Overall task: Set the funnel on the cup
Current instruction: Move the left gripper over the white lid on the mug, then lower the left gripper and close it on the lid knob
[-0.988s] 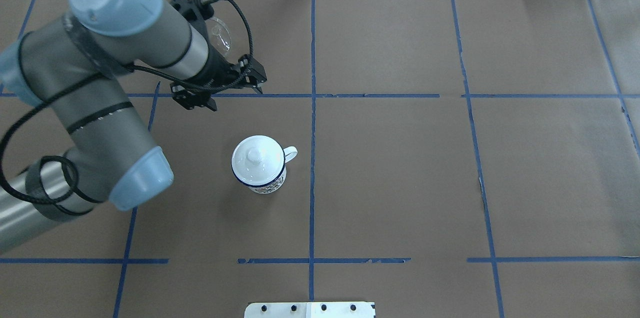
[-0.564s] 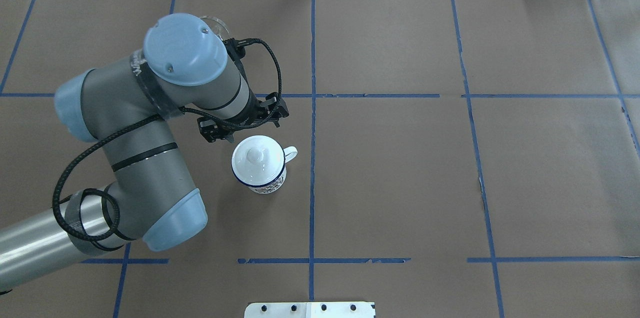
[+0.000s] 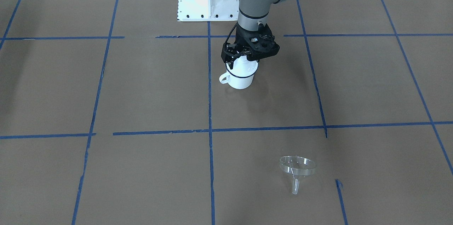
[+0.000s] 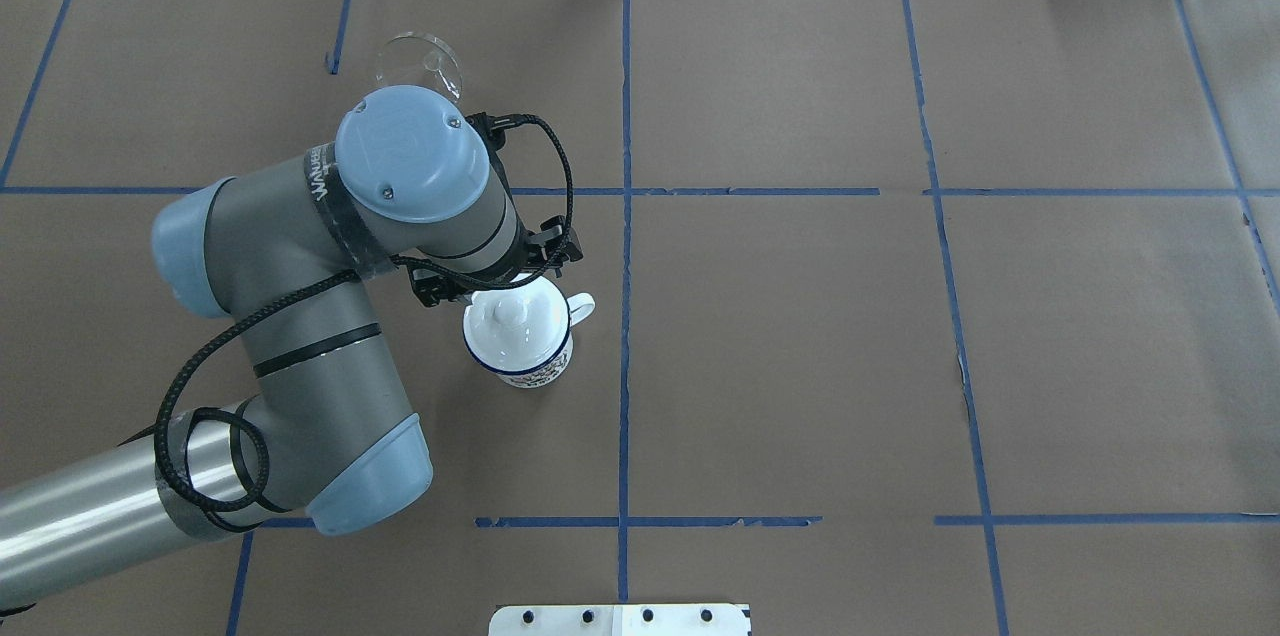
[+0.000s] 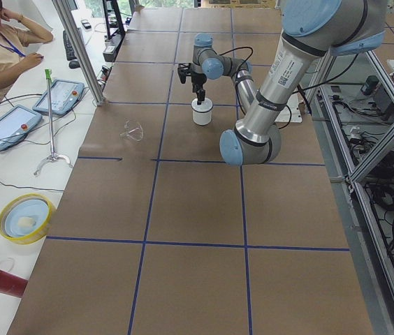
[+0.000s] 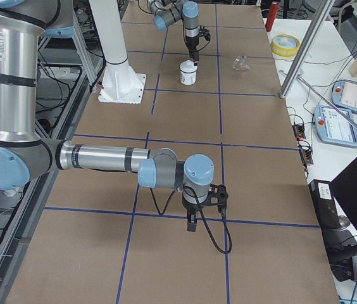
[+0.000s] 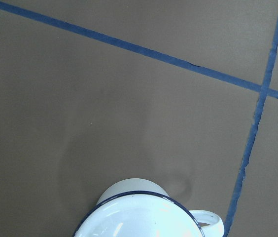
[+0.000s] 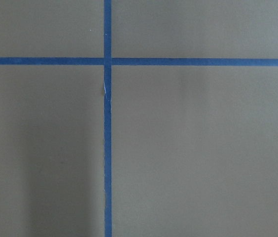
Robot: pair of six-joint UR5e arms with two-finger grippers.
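- The funnel [image 4: 418, 66] lies on its side on the table [image 4: 800, 316], far out on my left and well apart from the cup. It sits where it sat a second ago. My left arm hid part of it then, and now its rim shows clear.
- My left jaws were beside the funnel a second ago, by the far tape line [image 4: 760, 191]. They have since swung in and now hang pointing down right over the cup. They stand apart, one finger at each side of the lid and nothing gripped between them. I cannot tell whether they touch the lid.
- The cup [image 4: 530, 371] stands upright just left of the table's middle tape line, handle toward my right, unmoved. The white knobbed lid [image 4: 510, 316] is still on it.
- My right jaws hang well above bare table far to my right, near a tape crossing [image 8: 107, 61]. Only the side camera catches them, so I cannot tell whether they are apart or together.
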